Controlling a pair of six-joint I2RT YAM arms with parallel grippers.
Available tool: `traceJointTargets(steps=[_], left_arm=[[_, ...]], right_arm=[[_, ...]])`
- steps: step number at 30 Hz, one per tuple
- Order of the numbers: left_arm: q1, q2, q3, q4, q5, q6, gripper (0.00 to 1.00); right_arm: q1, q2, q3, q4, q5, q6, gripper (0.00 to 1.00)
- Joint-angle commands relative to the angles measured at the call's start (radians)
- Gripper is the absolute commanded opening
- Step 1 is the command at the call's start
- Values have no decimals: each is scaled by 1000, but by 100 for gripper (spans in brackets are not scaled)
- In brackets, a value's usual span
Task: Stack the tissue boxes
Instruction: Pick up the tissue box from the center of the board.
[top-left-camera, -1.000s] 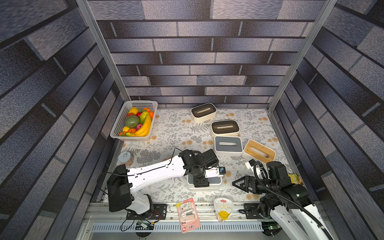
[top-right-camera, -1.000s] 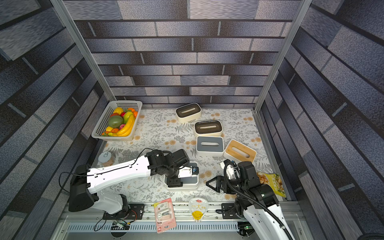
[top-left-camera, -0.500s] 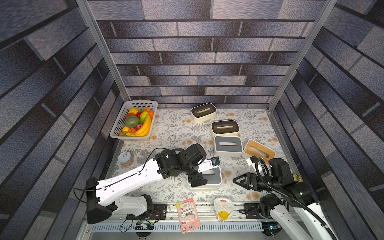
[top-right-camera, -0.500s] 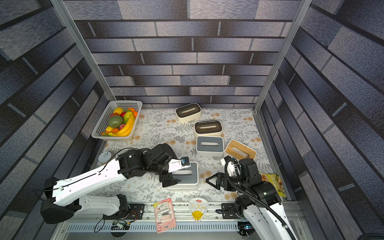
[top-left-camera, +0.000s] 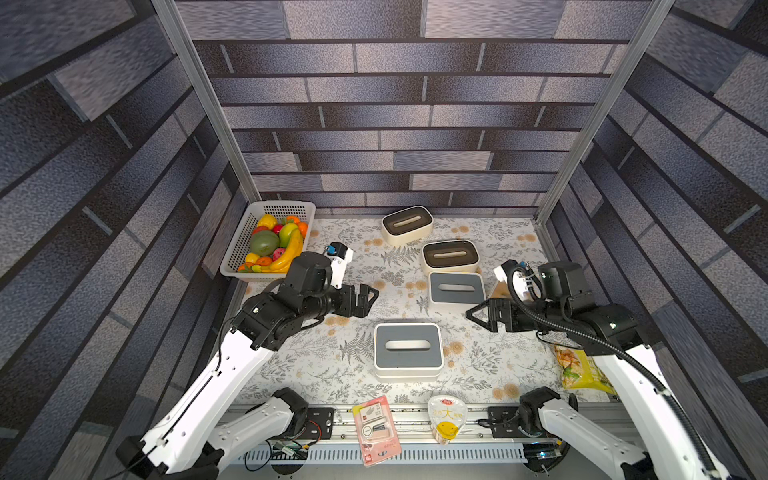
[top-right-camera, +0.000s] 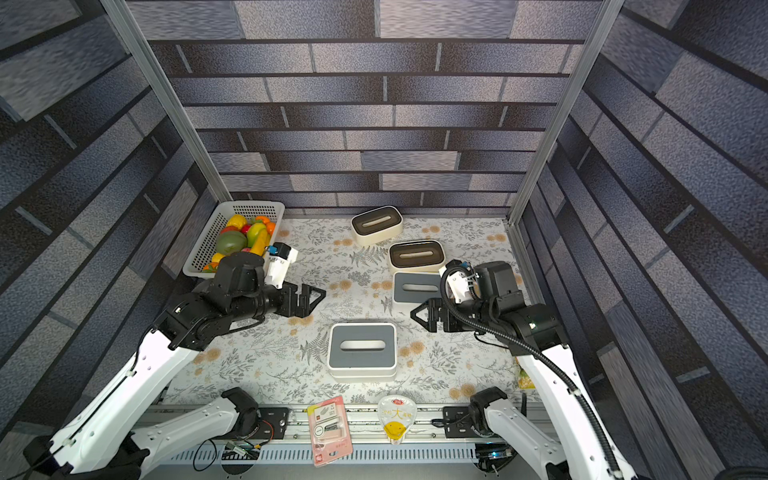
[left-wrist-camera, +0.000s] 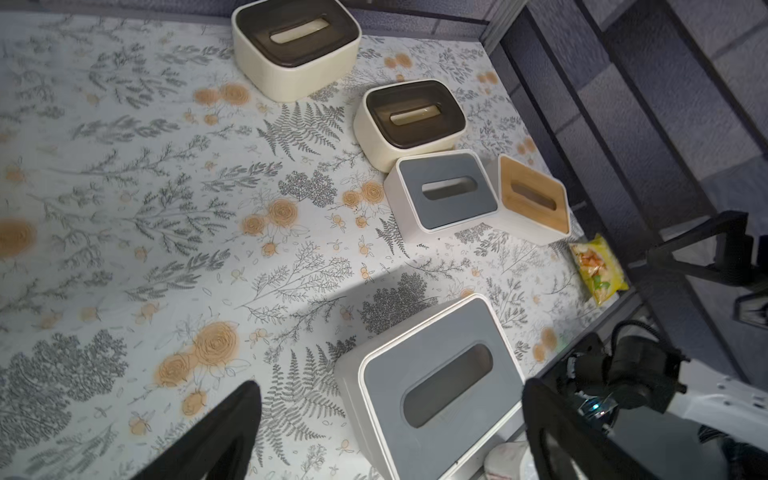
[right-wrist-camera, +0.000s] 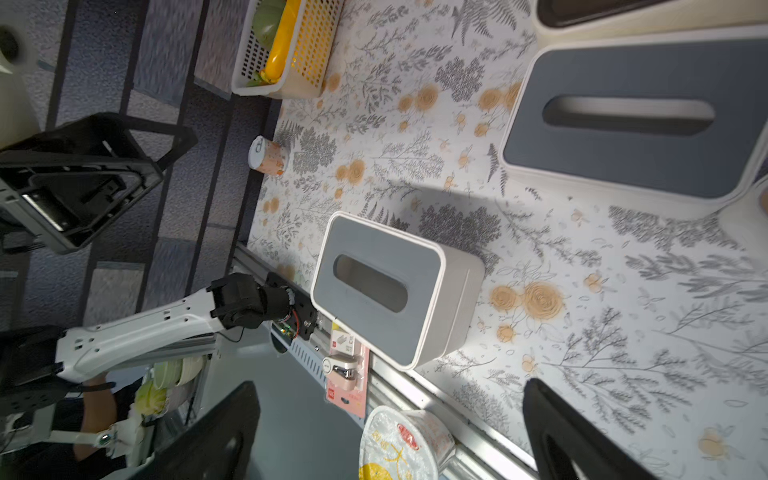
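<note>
**Item: tissue boxes.** Grey-lidded stack (top-left-camera: 407, 347), seemingly two high, front-centre on the counter (top-left-camera: 316, 365). Left end effector (top-left-camera: 370, 301) and right end effector (top-left-camera: 473, 316) — both wide, empty, off to either side. Next pick, I judge: grey-lidded box (top-left-camera: 456, 289), crowded by the brown-lidded box (top-left-camera: 449, 254) and wood-lidded box (left-wrist-camera: 534, 199). I'd take its free sides, lift straight, land it square on the stack. Open room: centre-left — fruit basket (top-left-camera: 282, 203) in the far corner.

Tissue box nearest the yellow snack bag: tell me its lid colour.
The lid is light tan wood; clearest in the left wrist view.
</note>
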Motion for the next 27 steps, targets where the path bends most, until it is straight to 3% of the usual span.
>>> traceJointTargets(steps=[1, 8, 12, 15, 17, 20, 24, 27], left_arm=[[44, -46, -59, -43, 66, -474, 100], [61, 5, -32, -66, 46, -557, 100], [101, 120, -4, -39, 132, -310, 100], [94, 164, -27, -15, 63, -129, 100], [118, 182, -69, 25, 47, -79, 100], [186, 186, -159, 153, 161, -42, 100], [350, 123, -334, 456, 393, -162, 100], [393, 137, -322, 411, 442, -84, 100]], right_arm=[[-5, 33, 52, 50, 218, -194, 100], [-5, 144, 38, 216, 308, -638, 100], [-6, 278, 72, 192, 312, -837, 98], [-4, 336, 80, 160, 238, -1017, 96], [-6, 368, 73, 150, 249, -1134, 96], [-5, 430, 72, 124, 297, -1272, 91], [-6, 486, 61, 145, 306, -1350, 84], [-5, 532, 48, 187, 293, -1361, 82]])
